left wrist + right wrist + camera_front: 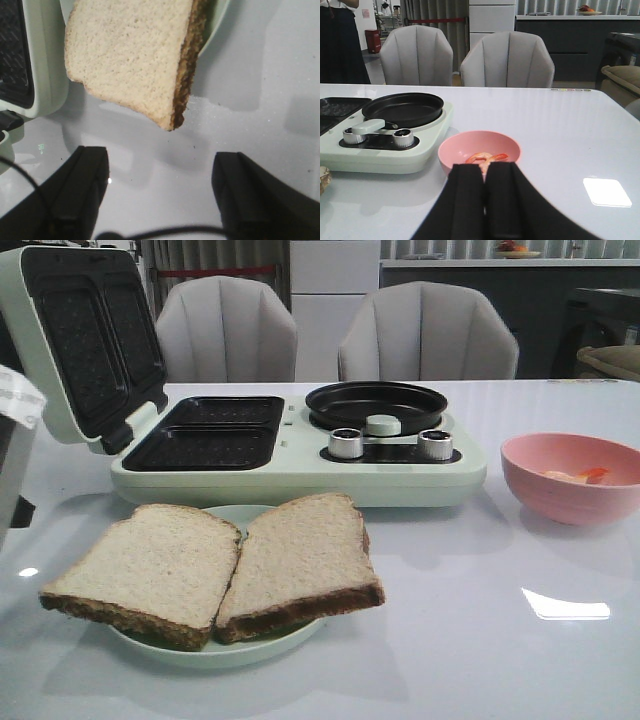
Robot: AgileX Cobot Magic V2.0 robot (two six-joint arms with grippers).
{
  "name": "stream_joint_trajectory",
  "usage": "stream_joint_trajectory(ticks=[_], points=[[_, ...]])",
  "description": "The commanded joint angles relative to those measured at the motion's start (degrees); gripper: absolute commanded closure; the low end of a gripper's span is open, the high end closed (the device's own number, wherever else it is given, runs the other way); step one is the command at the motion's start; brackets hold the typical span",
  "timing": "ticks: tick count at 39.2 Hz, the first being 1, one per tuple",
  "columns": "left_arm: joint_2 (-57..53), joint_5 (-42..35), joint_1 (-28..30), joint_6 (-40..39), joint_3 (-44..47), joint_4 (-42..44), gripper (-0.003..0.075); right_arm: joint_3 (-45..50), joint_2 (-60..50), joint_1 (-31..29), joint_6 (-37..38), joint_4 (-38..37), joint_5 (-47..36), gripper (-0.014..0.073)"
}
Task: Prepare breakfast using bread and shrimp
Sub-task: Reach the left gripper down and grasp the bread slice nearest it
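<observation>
Two slices of bread [150, 565] [305, 555] lie side by side on a pale green plate [230, 650] at the front of the table, overhanging its rim. In the left wrist view, one bread slice [130, 55] juts past the plate [216, 25]; my left gripper [161, 165] hovers open over bare table just short of its corner, holding nothing. Shrimp [585, 476] lie in a pink bowl [560, 502] on the right. My right gripper [485, 170] is shut and empty, well back from the bowl [465, 147] with the shrimp [487, 158].
A pale green breakfast maker [300, 475] stands behind the plate with its lid [80, 340] raised, dark sandwich plates [205, 435] exposed, and a black frying pan [375, 400] on its right half. Two grey chairs stand beyond the table's far edge.
</observation>
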Motion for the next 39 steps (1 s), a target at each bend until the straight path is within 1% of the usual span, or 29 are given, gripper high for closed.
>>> stream_joint_trajectory(ticks=[1,21,29,34,39], points=[[1.57,0.02,-0.42,-3.87,-2.51,2.87,0.0228,-0.91,-1.24,-0.23,0.10,-0.81,-5.10,0.0449],[11.05,-0.59,-0.42,-4.16,-6.22,9.15,0.0228,-0.91,-1.24,-0.23,0.10,-0.81,-5.10,0.0449],[12.94,-1.51,-0.42,-4.05,-7.25,10.60,0.0228,-0.91,-1.24,-0.23,0.10,-0.81,-5.10,0.0449],[12.94,-3.52,0.51,-3.66,-7.70,10.74,0.0228,-0.91,-1.24,-0.23,0.10,-0.81,-5.10,0.0449],[12.94,-3.63,1.37,-3.11,-8.20,10.52,0.0228,-0.91,-1.24,-0.23,0.10,-0.81,-5.10,0.0449]])
